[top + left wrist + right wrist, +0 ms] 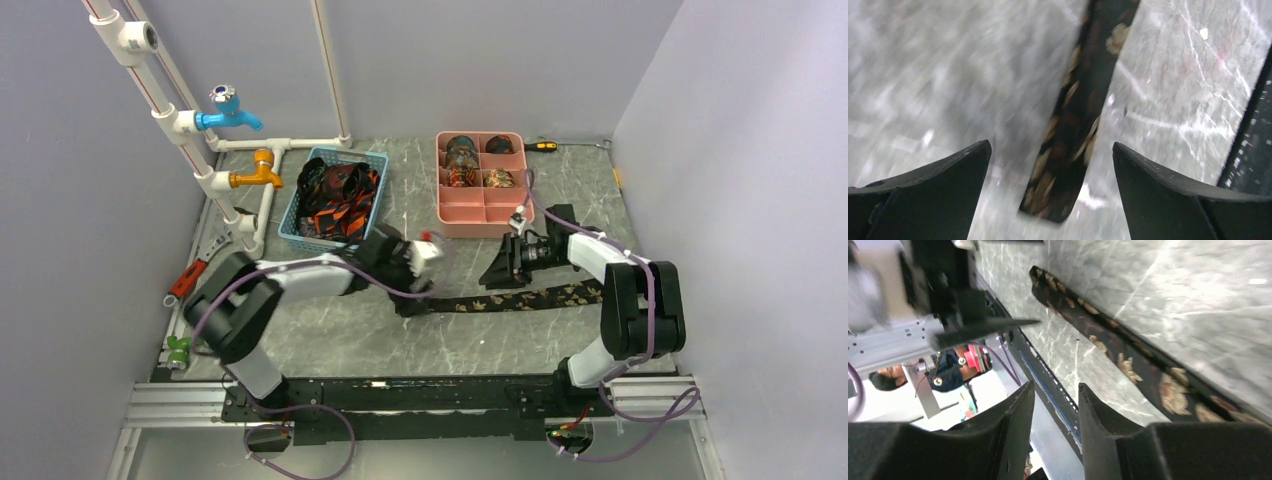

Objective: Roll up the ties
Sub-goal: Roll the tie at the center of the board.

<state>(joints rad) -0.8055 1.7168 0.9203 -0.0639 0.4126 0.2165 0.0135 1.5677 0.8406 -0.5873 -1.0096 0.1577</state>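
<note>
Trouble could start at the thin end of the tie (520, 298). It lies flat on the table (350, 340), near the middle, running from 9 o'clock to 3 o'clock. Your left gripper (1050, 150) hangs over that thin end with its fingers wide apart and nothing in them. If you close too high, you will pinch air. If you push down too hard, the fingers may scrape the table or bunch the cloth. The cloth looks slippery, so a loose roll may fall open.

Your right gripper (497, 277) sits just beside the tie, on its 12 o'clock side, with only a small gap between its fingers and nothing in them. Watch that the two arms do not bump.

Rolled ties (462, 155) sit in the pink tray (440, 190) at 1 o'clock. No words or labels can be read.
</note>
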